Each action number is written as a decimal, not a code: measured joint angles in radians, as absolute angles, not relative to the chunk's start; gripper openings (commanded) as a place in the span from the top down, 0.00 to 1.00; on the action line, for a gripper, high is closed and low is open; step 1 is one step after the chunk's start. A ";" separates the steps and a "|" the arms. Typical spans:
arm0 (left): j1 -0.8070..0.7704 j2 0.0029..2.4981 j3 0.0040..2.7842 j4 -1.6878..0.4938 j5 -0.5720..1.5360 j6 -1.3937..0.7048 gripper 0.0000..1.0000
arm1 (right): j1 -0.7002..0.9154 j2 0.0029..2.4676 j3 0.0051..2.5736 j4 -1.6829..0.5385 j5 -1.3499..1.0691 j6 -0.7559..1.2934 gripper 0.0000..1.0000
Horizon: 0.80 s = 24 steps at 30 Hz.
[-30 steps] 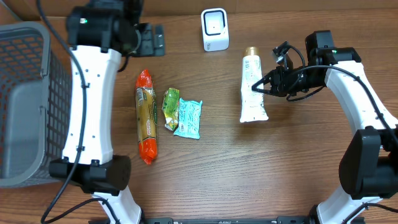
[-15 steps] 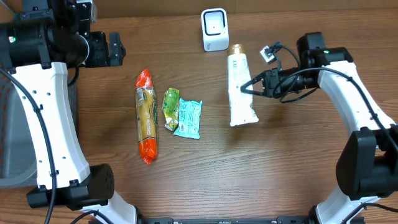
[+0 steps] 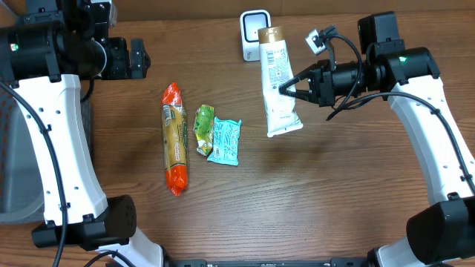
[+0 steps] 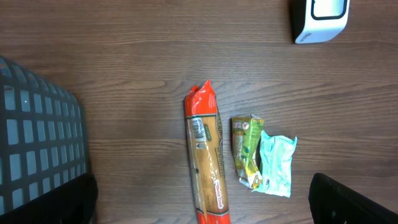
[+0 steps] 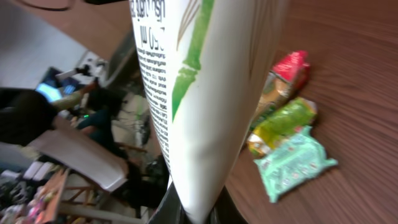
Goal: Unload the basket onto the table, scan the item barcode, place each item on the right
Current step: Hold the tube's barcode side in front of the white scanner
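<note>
The tube (image 3: 277,89) has travelled up and left from its spot right of centre, and its gold cap now overlaps the white scanner (image 3: 253,33) at the table's far edge. The right arm reaches in from the right, wrist level and fingers pointing left, and has followed the tube across. The right gripper (image 3: 286,87) is clamped on the tube's side at mid-length, holding it off the wood. The left arm stands raised at far left, unchanged over the last half second, and the left gripper (image 3: 136,58) has its fingers spread wide.
</note>
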<state>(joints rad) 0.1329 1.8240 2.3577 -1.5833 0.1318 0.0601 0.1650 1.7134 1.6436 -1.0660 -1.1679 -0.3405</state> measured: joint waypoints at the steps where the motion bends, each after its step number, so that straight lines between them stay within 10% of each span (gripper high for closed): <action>1: 0.133 1.824 2.357 -1.583 0.131 0.060 0.00 | 0.167 1.714 1.644 -1.053 -1.129 -0.321 0.96; 13: 0.133 1.824 2.358 -1.583 0.132 0.060 0.00 | 0.358 1.732 1.768 -0.875 -0.203 -0.074 0.96; 24: 0.133 1.824 2.358 -1.583 0.132 0.063 0.00 | 0.479 1.971 1.817 -0.410 0.490 -0.341 0.96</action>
